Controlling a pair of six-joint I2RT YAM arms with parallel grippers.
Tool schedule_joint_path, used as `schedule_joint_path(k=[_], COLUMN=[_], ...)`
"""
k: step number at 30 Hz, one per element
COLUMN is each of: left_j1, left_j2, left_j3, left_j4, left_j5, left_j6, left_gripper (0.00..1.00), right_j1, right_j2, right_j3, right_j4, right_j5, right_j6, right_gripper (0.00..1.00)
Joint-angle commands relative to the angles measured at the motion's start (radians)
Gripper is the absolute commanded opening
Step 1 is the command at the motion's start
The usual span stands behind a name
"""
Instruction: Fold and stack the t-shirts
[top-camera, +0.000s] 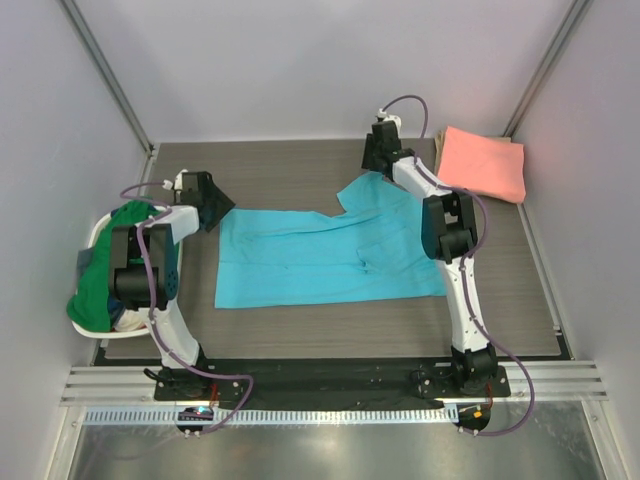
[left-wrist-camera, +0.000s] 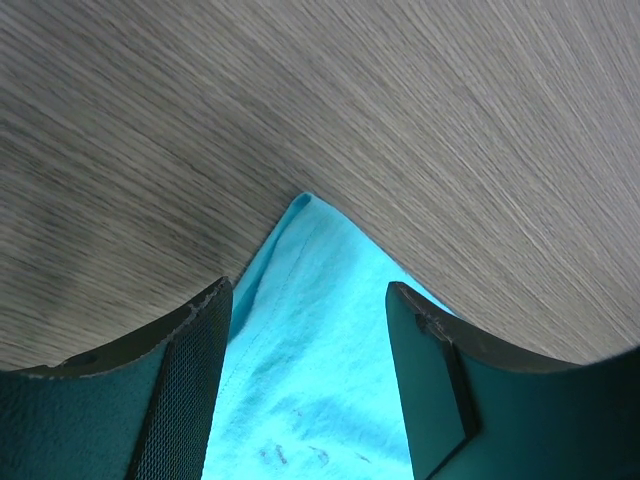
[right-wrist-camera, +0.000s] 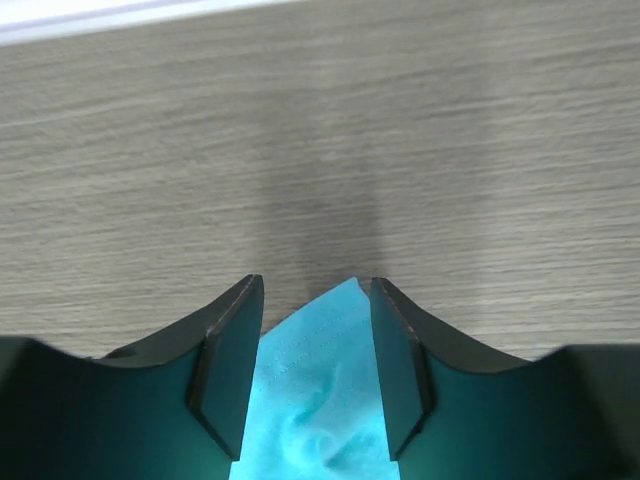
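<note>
Two arms are reaching out over the wood-grain table (top-camera: 290, 170), one at each far corner of a sky-blue t-shirt (top-camera: 320, 255). This shirt is lying spread flat across the middle of the table, its long side running from 9 o'clock to 3 o'clock, with one flap jutting toward 1 o'clock.

At the shirt's 10 o'clock corner the left gripper (top-camera: 222, 210) is hovering. In the left wrist view the left gripper (left-wrist-camera: 310, 300) is standing part open, and the pointed corner of the sky-blue t-shirt (left-wrist-camera: 310, 340) is lying flat between and below its fingers, with nothing held.

At the tip of the 1 o'clock flap the right gripper (top-camera: 376, 160) is pointing down. In the right wrist view the right gripper (right-wrist-camera: 315, 290) is showing a clear gap between its pads, narrower than the left one's. The tip of the sky-blue t-shirt (right-wrist-camera: 320, 400) is sitting puckered in that gap, not pinched shut.

Toward 2 o'clock, at the table's far corner, a salmon-pink t-shirt (top-camera: 485, 160) is lying folded, well apart from the blue one. At 9 o'clock a green t-shirt (top-camera: 100, 270) is spilling out of a white basket (top-camera: 100, 228) beside the left arm.
</note>
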Motion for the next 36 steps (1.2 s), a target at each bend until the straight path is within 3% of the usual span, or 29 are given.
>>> schedule_joint_path(k=[1,13,19,24,25,28,36], left_j1=[-0.001,-0.001,-0.001,-0.001,0.0,-0.001,-0.001], left_j2=[0.018,0.104,0.125,0.13,0.128,0.122,0.119], left_j3=[0.06,0.159,0.177,0.182,0.182,0.177,0.172], left_j4=[-0.006,-0.079,-0.098,-0.11,-0.112,-0.112,-0.112], left_j5=[-0.045,-0.039,-0.033,-0.028,-0.025,-0.024,-0.022], left_j6=[0.027,0.05,0.053,0.053,0.053,0.053,0.052], left_gripper=[0.64,0.6,0.59,0.58,0.57,0.57,0.57], right_j1=[0.001,0.007,0.007,0.007,0.007,0.007,0.003], right_j2=[0.006,0.017,0.023,-0.015,-0.035,-0.119,-0.178], right_j3=[0.053,0.051,0.059,0.03,0.013,-0.076,-0.174], right_j4=[-0.02,-0.043,-0.044,-0.026,-0.014,0.057,0.135], right_j5=[-0.035,-0.072,-0.089,-0.063,-0.052,0.008,0.074], right_j6=[0.02,0.034,0.035,0.035,0.037,0.019,0.019], right_gripper=[0.47,0.22,0.01,0.02,0.21,0.61,0.64])
